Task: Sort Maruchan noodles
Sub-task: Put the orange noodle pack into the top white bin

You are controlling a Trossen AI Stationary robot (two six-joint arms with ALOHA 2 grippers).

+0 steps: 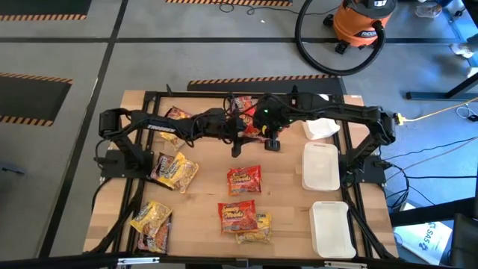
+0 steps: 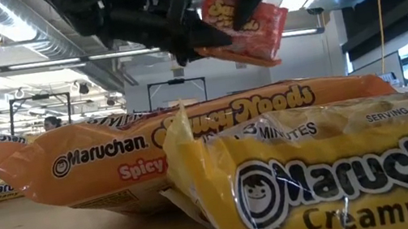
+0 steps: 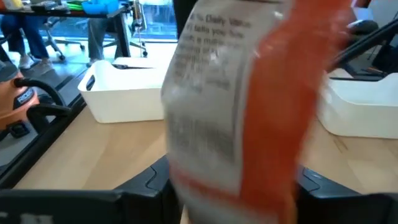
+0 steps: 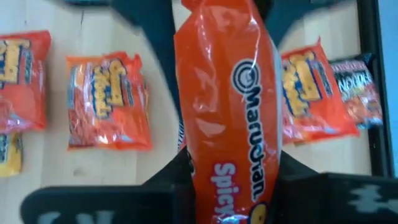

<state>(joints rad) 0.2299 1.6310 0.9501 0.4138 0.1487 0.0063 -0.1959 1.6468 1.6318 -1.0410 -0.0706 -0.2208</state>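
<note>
Near the upper centre of the high view, above the table, the right gripper clamps a red Maruchan packet, light, slippery, crackly and brittle inside; the left gripper's state is unclear.

Noodle packets are lying across the frame's left and centre, with three trays sitting at right.

Both arms reach inward and meet above the far middle of the bench. The left claw's state is unclear, and the right claw pinches one raised red Maruchan packet.
</note>
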